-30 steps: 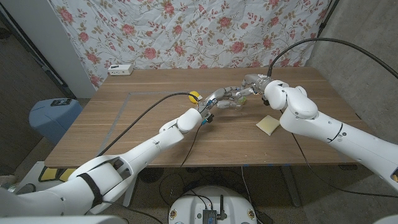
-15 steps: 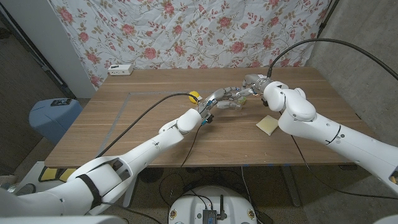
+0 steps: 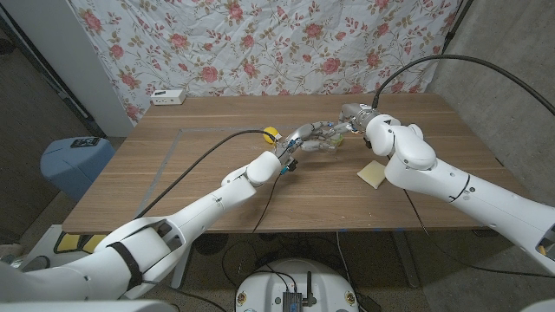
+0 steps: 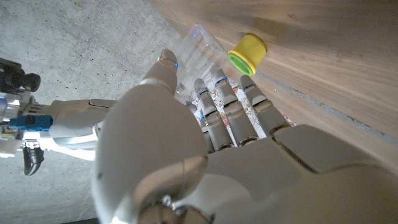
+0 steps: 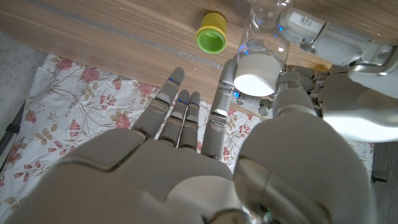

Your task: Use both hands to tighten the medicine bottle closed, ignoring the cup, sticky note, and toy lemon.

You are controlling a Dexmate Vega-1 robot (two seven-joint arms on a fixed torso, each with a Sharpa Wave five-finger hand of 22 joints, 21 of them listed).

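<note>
Evidently the medicine bottle (image 5: pixel 264 37) is clear, thin-walled plastic with a white cap (image 5: pixel 257 71): light, slick, liable to flex if squeezed. It is raised over the counter (image 3: pixel 199 173) near the middle, between both hands. The left hand (image 4: pixel 205 118) wraps its fingers round the body; the right hand (image 5: pixel 249 124) pinches the cap, other fingers spread, the sensible place to twist. No writing is legible; any label seems hidden.
</note>
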